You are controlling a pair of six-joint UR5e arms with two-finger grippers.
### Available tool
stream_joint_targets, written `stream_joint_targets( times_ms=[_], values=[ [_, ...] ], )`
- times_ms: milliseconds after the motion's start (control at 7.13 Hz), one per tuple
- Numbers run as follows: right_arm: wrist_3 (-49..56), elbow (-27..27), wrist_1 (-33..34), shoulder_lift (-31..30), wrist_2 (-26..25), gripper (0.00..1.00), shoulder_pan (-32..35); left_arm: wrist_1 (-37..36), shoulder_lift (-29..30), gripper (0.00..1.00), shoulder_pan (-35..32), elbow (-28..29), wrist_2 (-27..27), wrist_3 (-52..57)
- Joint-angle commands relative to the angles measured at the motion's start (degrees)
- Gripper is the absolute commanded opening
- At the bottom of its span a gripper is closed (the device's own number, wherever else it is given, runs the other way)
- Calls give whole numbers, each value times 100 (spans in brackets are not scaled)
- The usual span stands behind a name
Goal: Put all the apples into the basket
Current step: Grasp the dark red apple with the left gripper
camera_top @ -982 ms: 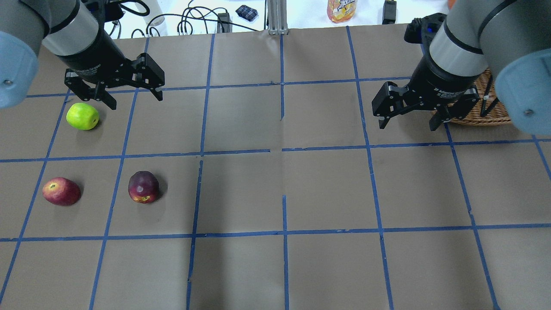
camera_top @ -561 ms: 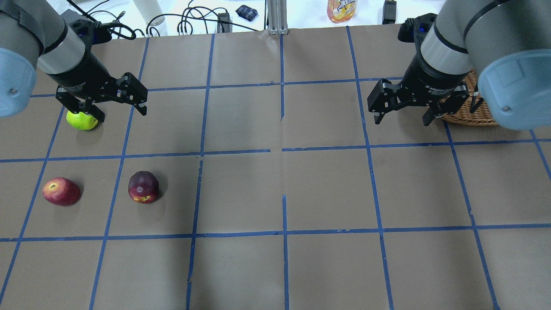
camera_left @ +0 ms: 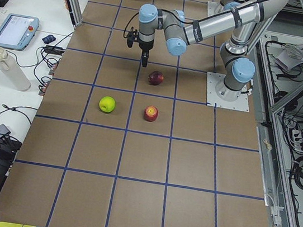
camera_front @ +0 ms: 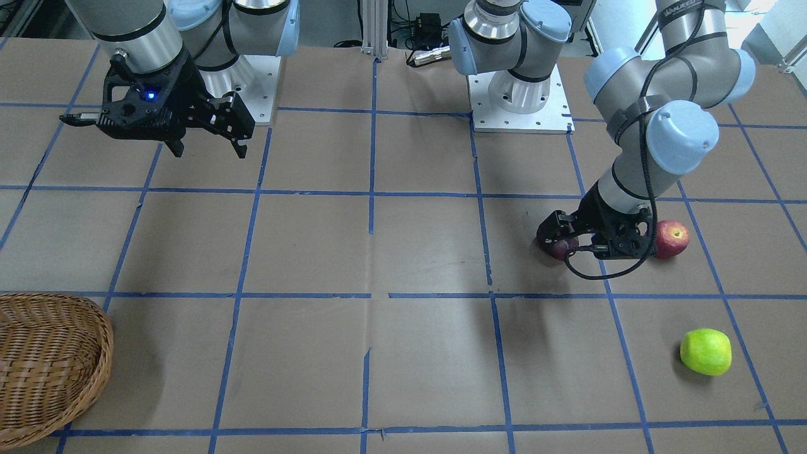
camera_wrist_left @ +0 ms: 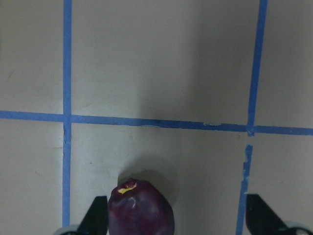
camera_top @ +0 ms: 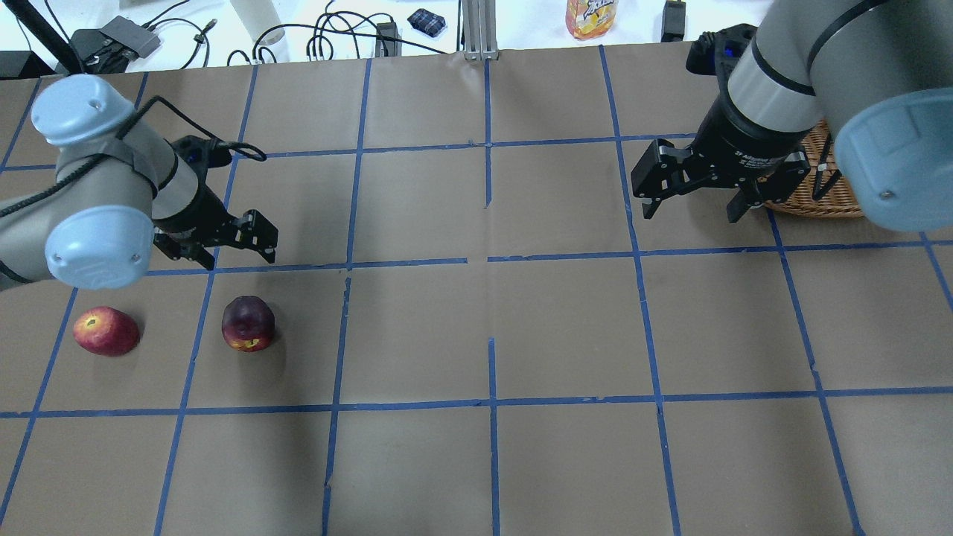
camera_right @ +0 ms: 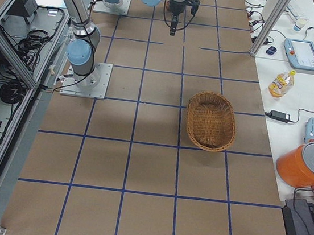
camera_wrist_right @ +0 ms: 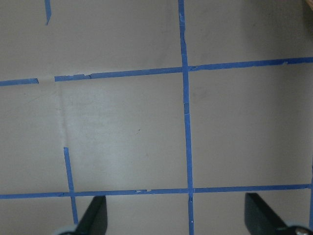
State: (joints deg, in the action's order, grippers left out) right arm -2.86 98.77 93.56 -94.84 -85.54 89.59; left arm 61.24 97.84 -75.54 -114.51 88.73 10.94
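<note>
The dark maroon apple lies on the left of the table. My left gripper is open and hangs just above and beside it. In the left wrist view the maroon apple sits low between the open fingers, close to one fingertip. The red apple lies to its left. The green apple lies farther out; my left arm hides it in the overhead view. My right gripper is open and empty, raised beside the wicker basket.
Brown paper with blue tape grid lines covers the table. Both arm bases stand at the robot's edge. Cables, a juice bottle and small devices lie beyond the far edge. The basket holds nothing.
My left arm has swung from over the green apple back toward the robot and down to the maroon apple, now covering the green apple in the overhead view. The right gripper has barely moved.
</note>
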Motion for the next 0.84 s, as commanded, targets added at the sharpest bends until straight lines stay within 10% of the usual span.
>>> stream_joint_targets(
  times_ms=[0, 701],
  values=[
    [57, 11, -22, 1, 28, 100, 6, -400, 7, 100, 91, -546, 162, 5],
    [75, -24, -13, -17, 19, 100, -3, -664, 235, 100, 523, -792, 83, -338]
  ],
)
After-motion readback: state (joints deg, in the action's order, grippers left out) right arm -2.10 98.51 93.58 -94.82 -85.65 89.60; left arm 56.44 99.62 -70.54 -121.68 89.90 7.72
